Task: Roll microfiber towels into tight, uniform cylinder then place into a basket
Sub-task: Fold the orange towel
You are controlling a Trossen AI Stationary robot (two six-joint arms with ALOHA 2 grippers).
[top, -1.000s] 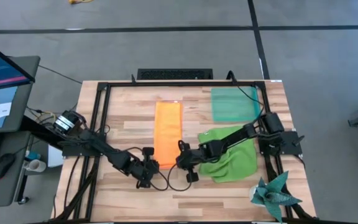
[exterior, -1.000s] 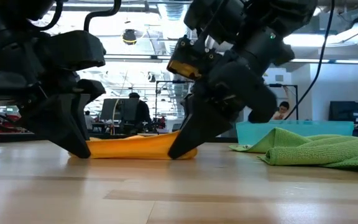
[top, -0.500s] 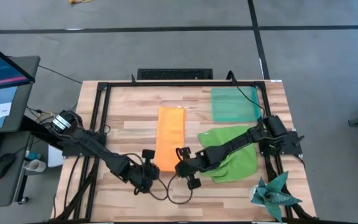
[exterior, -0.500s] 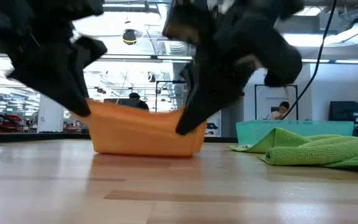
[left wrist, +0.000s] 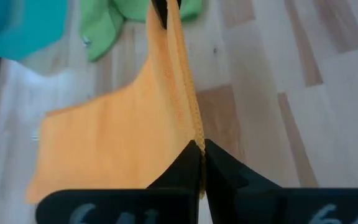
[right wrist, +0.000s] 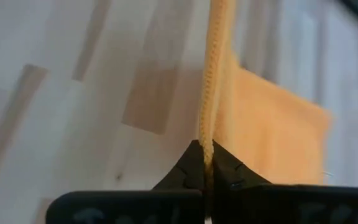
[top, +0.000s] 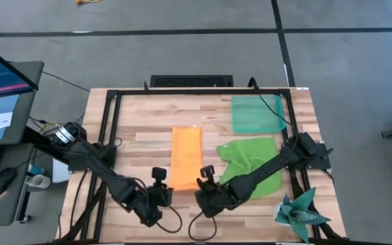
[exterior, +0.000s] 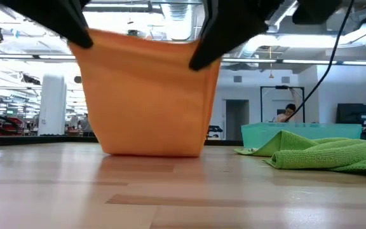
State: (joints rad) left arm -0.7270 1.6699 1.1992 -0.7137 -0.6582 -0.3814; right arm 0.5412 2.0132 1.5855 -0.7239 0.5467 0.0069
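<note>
Grippers first: I see my left gripper (top: 160, 192) and right gripper (top: 205, 185) each pinching a near corner of the orange towel (top: 186, 155), lifted off the table (top: 141, 146). Farther back lie the green towel (top: 252, 163) and basket (top: 256, 114).

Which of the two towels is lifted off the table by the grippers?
The orange towel. The left gripper and right gripper each pinch its near edge, so it hangs up from the table, while the green towel lies crumpled, untouched.
</note>
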